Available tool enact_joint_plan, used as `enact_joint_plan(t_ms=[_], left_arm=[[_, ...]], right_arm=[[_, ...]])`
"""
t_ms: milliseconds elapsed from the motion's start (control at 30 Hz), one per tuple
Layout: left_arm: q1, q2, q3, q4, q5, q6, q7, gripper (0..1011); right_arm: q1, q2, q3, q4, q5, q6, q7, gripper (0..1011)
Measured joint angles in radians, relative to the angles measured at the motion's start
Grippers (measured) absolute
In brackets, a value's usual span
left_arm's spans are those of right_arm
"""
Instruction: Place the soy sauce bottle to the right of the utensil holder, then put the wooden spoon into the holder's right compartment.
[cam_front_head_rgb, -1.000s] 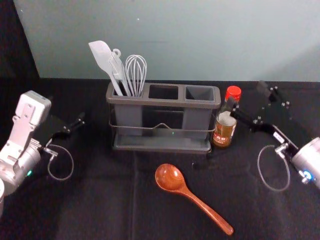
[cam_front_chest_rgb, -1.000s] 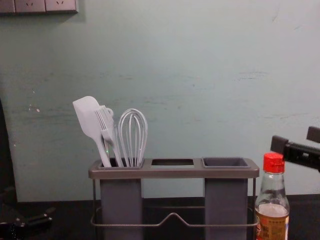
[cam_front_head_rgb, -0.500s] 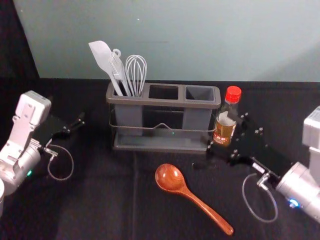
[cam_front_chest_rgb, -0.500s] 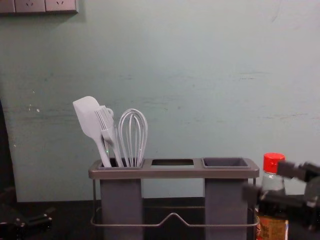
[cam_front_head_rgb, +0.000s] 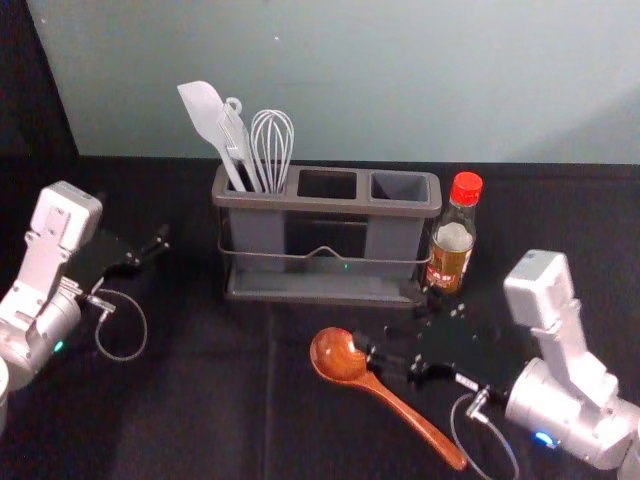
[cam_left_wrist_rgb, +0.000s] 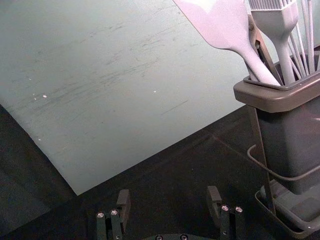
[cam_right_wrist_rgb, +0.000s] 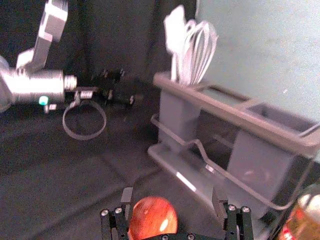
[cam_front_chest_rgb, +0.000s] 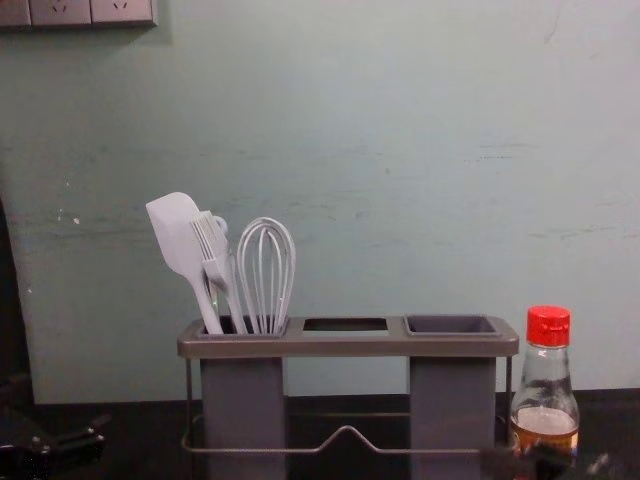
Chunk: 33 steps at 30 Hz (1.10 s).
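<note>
Utensil holder (cam_front_head_rgb: 330, 205) looks safe, left gripper (cam_left_wrist_rgb: 168, 191) open and empty off its left, but the wide-open, empty right gripper (cam_right_wrist_rgb: 172, 194) could clip the soy sauce bottle (cam_front_head_rgb: 454, 245) just right of the holder on a sloppy lift, or drop the wooden spoon (cam_front_head_rgb: 341, 357) out front by pinching its slick bowl

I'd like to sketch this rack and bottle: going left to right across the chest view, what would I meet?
White spatula → white brush → whisk → middle slot → right compartment → soy sauce bottle.
</note>
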Motion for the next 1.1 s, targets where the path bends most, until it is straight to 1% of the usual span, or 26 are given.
enact_joint_plan(t_ms=[100,200,267,367,1100], left_arm=[[0.000,0.000,0.000,0.000,0.000,0.000,0.000,1005],[0.000,0.000,0.000,0.000,0.000,0.000,0.000,1005],[0.000,0.000,0.000,0.000,0.000,0.000,0.000,1005],[0.000,0.000,0.000,0.000,0.000,0.000,0.000,1005],[0.000,0.000,0.000,0.000,0.000,0.000,0.000,1005]], right_arm=[[0.015,0.004,-0.027,0.007,-0.029,0.035,-0.002,1002],[0.024,0.007,-0.044,0.011,-0.050,0.053,-0.005,1002],[0.025,0.007,-0.048,0.013,-0.054,0.055,-0.005,1002],[0.025,0.005,-0.046,0.016,-0.053,0.042,-0.005,1002],[0.027,0.007,-0.051,0.016,-0.056,0.047,-0.005,1000]])
